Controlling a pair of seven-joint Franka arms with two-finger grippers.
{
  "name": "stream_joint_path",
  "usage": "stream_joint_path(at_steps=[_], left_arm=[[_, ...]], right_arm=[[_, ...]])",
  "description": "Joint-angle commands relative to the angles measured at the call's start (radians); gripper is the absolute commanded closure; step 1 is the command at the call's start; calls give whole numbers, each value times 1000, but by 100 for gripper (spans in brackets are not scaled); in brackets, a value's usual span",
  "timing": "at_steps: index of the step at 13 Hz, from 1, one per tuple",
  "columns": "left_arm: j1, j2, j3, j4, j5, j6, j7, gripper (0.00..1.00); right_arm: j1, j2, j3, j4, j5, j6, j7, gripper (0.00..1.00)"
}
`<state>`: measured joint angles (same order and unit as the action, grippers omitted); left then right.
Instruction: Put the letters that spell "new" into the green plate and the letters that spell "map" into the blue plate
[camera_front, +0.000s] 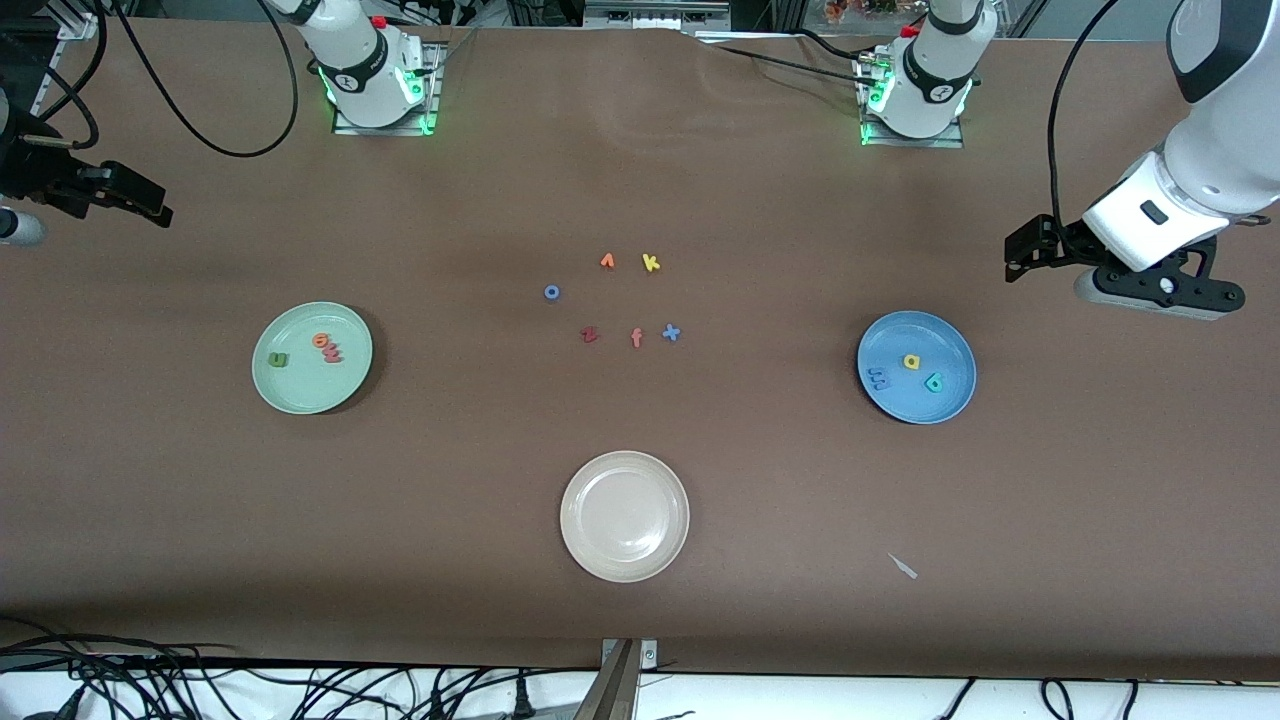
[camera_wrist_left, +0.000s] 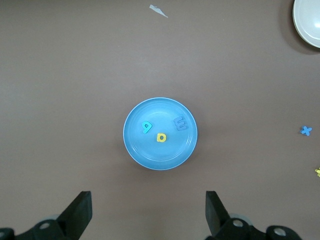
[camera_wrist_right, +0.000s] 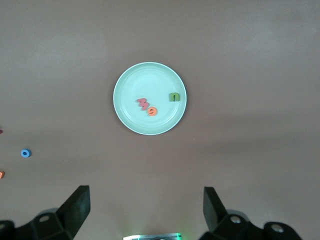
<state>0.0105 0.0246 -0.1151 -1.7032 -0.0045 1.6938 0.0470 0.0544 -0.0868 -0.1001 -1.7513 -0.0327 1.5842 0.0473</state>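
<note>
The green plate lies toward the right arm's end of the table. In it are the green "n", the orange "e" and the salmon "w". The blue plate, toward the left arm's end, holds the blue "m", the yellow "a" and the teal "p". My left gripper hangs open and empty above the table beside the blue plate. My right gripper is raised at the table's edge, open and empty, looking down on the green plate.
An empty beige plate sits nearest the front camera. Loose letters lie mid-table: an orange one, yellow "k", blue "o", dark red "z", salmon "f", blue "x". A paper scrap lies near the front edge.
</note>
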Motion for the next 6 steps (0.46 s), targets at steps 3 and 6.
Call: stream_joint_path(at_steps=[3,6], left_arm=[[2,12,-1,28,8,-26,19,0],[2,12,-1,28,8,-26,17,0]], right_arm=[[-1,7,5,21,4,-9,-17,0],[-1,7,6,21,5,-10,-17,0]])
